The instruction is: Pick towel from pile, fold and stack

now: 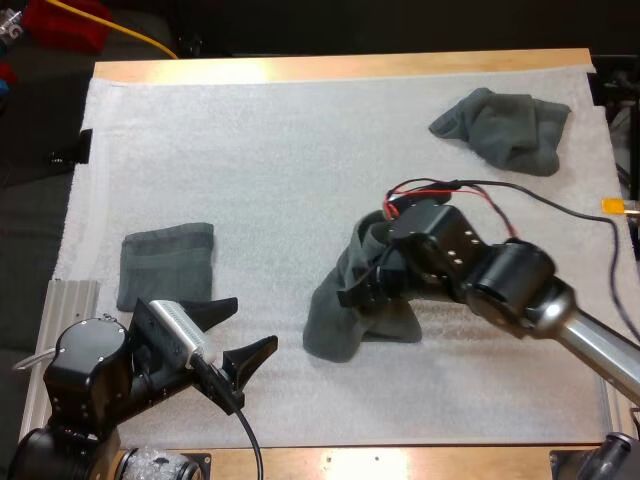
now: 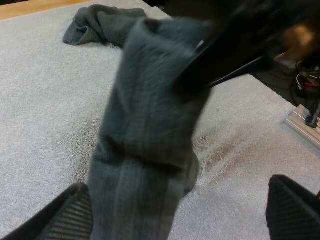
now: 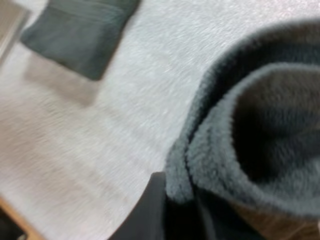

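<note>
Towel (image 1: 335, 325) hangs from my right pincer (image 1: 365, 285) near the middle of the mat (image 1: 250, 150). Its top end is pinched between my right fingers, and its lower end lies bunched on the mat. In the right wrist view the thick grey-green cloth curls in a fold right against one dark finger. That pincer is clamped on the cloth from both sides.

My left pincer (image 1: 252, 322) is at the near left of the mat with nothing in it. Its fingers (image 2: 292, 210) stand wide apart and clear of the cloth. In the left wrist view the hanging towel drops between them but farther off.

Just beyond my left pincer a folded towel (image 1: 167, 262) lies flat on the mat. A crumpled towel (image 1: 505, 125) sits at the far right of the mat, well apart from the other two. The mat covers most of the wooden table (image 1: 340, 68).
</note>
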